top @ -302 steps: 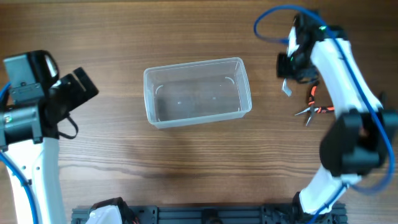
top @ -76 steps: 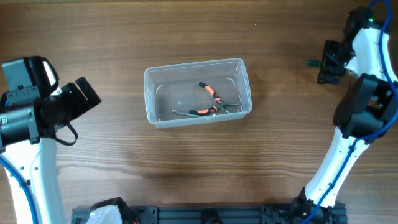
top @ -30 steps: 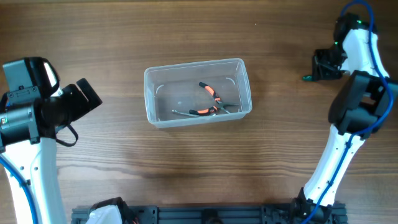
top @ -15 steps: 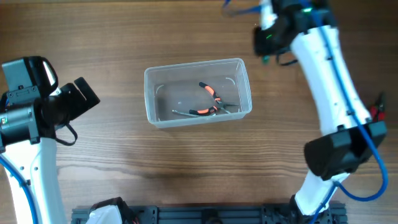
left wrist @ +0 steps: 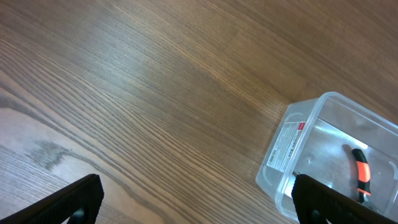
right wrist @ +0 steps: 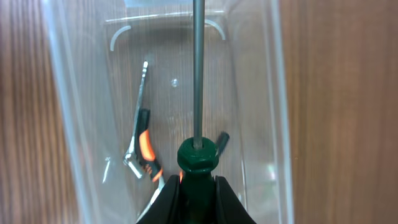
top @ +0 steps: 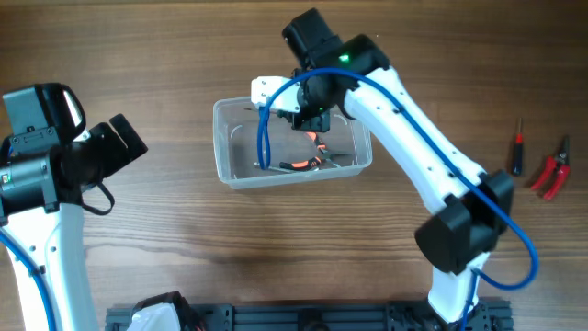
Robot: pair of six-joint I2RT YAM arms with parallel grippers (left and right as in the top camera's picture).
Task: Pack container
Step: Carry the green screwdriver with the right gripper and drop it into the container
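The container is a clear lidless tub at the table's middle; it also shows in the left wrist view and the right wrist view. Orange-handled pliers lie inside it. My right gripper hangs over the container's middle, shut on a green-handled screwdriver whose metal shaft points along the tub's length. My left gripper is open and empty above bare table, left of the container.
Red-handled pliers and a small dark screwdriver lie on the table at the far right. The right arm's blue cable loops over the container's left half. A white label is on the tub's end wall.
My right arm has swung from just beyond the container's back right corner leftward to above the container, carrying the green-handled screwdriver. The left arm and the orange pliers have not moved.
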